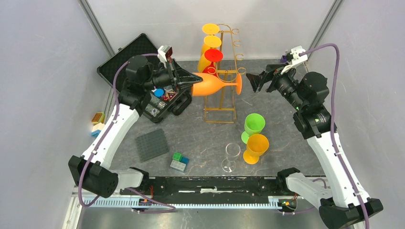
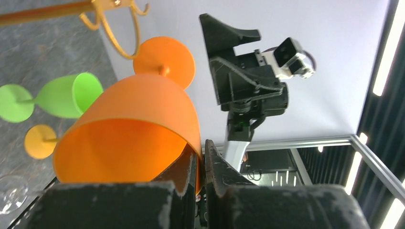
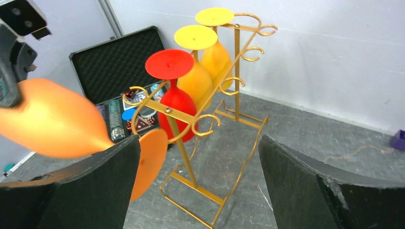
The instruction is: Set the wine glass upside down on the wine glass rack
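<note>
The left pincer (image 1: 190, 80), left of centre in the overhead view, is clamped on the orange wine glass (image 1: 212, 85). In the left wrist view its two fingers (image 2: 216, 168) pinch the wall of the bowl at the rim. The glass lies on its side in the air, with the mouth toward the left of the frame and the round foot toward the right. Its stem crosses in front of the lower part of the gold wire rack (image 3: 237, 71); whether it touches the wire I cannot tell.

The rack stands upright at the top centre of the overhead view. On its left side hang a red glass (image 3: 176, 102) and two yellow-orange glasses (image 3: 197, 81), all bowl down (feet resting flat in the loops). The loops on its other side hold nothing.

The right pincer (image 1: 251, 82) has its jaws spread wide and grips nothing. It sits just right of the orange glass's foot, apart from it and facing it.

Lower right of centre, on the grey table (image 1: 200, 143), stand a green glass (image 1: 254, 125), an amber glass (image 1: 256, 148) and a clear glass (image 1: 231, 156), close together. An open black case (image 1: 138, 55) lies at the upper left, and a grey studded plate (image 1: 152, 144) lies lower left.
</note>
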Robot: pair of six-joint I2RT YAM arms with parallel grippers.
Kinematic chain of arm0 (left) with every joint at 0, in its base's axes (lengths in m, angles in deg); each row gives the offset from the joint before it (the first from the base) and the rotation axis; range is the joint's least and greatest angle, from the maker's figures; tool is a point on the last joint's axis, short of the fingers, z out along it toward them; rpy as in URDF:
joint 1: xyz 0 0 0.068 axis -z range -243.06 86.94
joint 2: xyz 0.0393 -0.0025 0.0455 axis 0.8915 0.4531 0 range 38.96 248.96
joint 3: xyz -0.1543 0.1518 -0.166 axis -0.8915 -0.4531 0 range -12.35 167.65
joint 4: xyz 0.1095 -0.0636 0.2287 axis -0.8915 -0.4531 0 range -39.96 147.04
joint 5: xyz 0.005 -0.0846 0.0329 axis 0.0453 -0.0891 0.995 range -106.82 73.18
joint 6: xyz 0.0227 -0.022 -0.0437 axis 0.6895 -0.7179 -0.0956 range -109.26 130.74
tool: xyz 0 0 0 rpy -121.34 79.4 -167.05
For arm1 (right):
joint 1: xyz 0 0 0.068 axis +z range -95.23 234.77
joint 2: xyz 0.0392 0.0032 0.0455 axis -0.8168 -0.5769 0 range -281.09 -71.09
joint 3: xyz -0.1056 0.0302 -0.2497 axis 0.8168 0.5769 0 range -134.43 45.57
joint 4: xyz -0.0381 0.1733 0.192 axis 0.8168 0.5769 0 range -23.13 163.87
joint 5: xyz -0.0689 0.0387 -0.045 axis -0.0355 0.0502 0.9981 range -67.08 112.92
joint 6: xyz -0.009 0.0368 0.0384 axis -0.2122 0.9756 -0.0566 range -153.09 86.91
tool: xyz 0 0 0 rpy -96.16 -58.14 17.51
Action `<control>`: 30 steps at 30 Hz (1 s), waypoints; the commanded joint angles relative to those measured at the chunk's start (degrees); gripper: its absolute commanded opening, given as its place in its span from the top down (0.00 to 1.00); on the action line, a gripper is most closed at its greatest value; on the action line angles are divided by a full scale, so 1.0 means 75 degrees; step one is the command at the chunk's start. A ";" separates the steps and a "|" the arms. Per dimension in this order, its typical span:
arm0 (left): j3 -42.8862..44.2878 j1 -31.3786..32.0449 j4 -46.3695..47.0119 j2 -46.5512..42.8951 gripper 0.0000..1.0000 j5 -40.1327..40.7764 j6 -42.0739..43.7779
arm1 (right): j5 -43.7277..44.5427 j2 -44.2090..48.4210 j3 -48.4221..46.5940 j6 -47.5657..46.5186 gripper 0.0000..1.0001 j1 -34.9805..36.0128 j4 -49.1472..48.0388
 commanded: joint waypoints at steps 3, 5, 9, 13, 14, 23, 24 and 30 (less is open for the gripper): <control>0.0222 -0.0230 0.2062 0.0137 0.98 0.0047 -0.1243 | -0.0764 0.0095 -0.0422 0.0249 0.02 -0.0028 -0.1009; 0.0322 -0.0296 0.2097 0.0172 0.98 0.0173 -0.1253 | -0.1012 0.0075 -0.0434 0.0366 0.02 -0.0029 -0.1229; 0.0408 -0.0374 0.2398 0.0267 0.98 0.0320 -0.1461 | -0.1680 -0.0023 -0.0391 0.0620 0.05 -0.0031 -0.1867; 0.0449 -0.0398 0.2634 0.0351 0.98 0.0250 -0.1626 | -0.2264 -0.0165 -0.0284 0.0961 0.09 -0.0029 -0.2370; 0.0454 -0.0398 0.2635 0.0343 0.98 0.0243 -0.1634 | -0.2339 -0.0208 -0.0270 0.1003 0.10 -0.0028 -0.2446; 0.0445 -0.0421 0.2695 0.0302 0.98 0.0208 -0.1660 | -0.2457 -0.0687 -0.0252 0.1081 0.20 0.0051 -0.2222; 0.0435 -0.0423 0.2706 0.0303 0.98 0.0207 -0.1680 | -0.2465 -0.0744 -0.0246 0.1077 0.21 0.0081 -0.2229; 0.0430 -0.0421 0.2791 0.0314 0.98 0.0185 -0.1740 | -0.2587 -0.1021 -0.0237 0.1052 0.36 0.0379 -0.2418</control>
